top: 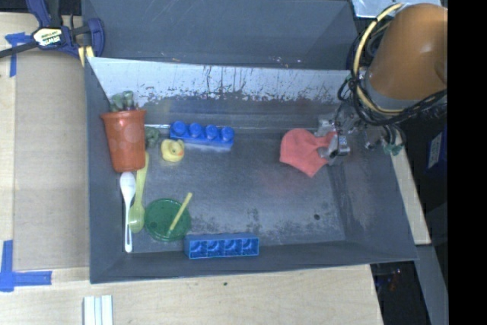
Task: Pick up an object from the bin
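Note:
A soft red-pink cloth-like piece [301,150] lies at the right of the bin floor. My gripper [333,141] is low at the bin's right side, right against the piece's right edge, and its tips seem to touch it. A long blue brick with round studs [202,135] lies left of the middle, well away from the gripper.
An orange cup [125,138] lies at the far left, with a small yellow piece [173,151] beside it. A white spoon [127,205], a green lid with a yellow stick [166,218] and a flat blue brick [223,246] lie along the near left.

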